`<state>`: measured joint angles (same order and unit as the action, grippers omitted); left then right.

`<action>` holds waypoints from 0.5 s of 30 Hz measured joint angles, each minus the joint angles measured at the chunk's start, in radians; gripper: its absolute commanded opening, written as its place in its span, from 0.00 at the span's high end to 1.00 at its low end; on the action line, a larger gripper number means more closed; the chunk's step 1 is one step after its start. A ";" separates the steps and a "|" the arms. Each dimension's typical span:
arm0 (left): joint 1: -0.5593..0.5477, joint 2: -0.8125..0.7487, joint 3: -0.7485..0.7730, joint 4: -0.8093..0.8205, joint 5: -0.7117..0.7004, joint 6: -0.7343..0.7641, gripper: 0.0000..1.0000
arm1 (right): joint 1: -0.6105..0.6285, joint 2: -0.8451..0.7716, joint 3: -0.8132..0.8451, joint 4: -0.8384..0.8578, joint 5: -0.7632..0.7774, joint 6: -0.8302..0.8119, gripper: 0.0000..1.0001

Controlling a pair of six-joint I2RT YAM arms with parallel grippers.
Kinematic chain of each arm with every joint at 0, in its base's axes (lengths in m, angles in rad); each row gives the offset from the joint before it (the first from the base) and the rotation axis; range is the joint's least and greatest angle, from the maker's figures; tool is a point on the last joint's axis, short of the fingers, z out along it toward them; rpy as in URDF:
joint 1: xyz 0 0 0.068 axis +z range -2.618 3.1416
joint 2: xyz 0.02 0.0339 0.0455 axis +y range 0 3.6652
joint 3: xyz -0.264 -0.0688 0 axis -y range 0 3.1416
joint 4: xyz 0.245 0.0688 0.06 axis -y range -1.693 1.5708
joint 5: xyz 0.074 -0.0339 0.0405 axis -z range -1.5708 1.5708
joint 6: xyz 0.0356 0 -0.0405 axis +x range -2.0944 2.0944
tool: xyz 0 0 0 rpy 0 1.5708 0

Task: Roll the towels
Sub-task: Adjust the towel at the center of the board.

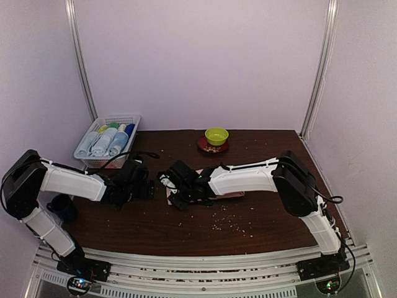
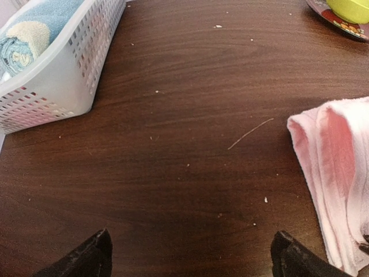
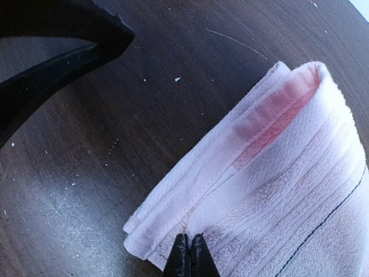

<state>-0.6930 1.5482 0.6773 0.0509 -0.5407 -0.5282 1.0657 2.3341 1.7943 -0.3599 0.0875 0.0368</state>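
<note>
Scene: 2 arms lean in over a dark wooden table (image 1: 186,230), their wrists meeting to the right of the white mesh basket (image 1: 99,162), on its arm-base side.
Pink towel (image 3: 277,173): lies flat and folded in several layers, well right of the basket, with 1 folded corner pointing back toward it.
Right gripper (image 3: 189,254): fingers pressed together at the towel's hemmed edge. The wrist view cannot settle whether a layer of cloth is caught between them.
Left gripper (image 2: 190,259): fingers spread wide over bare wood between the basket and the towel, touching nothing.
Basket contents: rolled towels (image 1: 105,141) in blue, white and green, packed side by side.
Also on the table: a green bowl (image 1: 216,135) on a small plate (image 1: 213,148), far right of the basket by the back edge.
Step in hand: probably securing the towel's edge to start the first turn.
Doing it well: catch all layers at the hem, fold the edge over low and tight, and keep it square so the roll does not cone. The free left gripper could pin the side of the towel that faces the basket, so the cloth does not slide.
</note>
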 measured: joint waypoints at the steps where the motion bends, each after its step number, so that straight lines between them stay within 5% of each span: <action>1: 0.000 0.000 0.000 0.000 0.000 0.000 0.02 | 0.000 -0.001 0.000 0.000 0.000 0.000 1.00; 15: 0.000 0.000 0.000 0.000 0.000 0.000 0.02 | 0.000 -0.089 -0.012 0.002 -0.019 0.010 1.00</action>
<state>-0.6930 1.5482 0.6773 0.0509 -0.5411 -0.5282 1.0657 2.2452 1.7821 -0.3580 0.0681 0.0471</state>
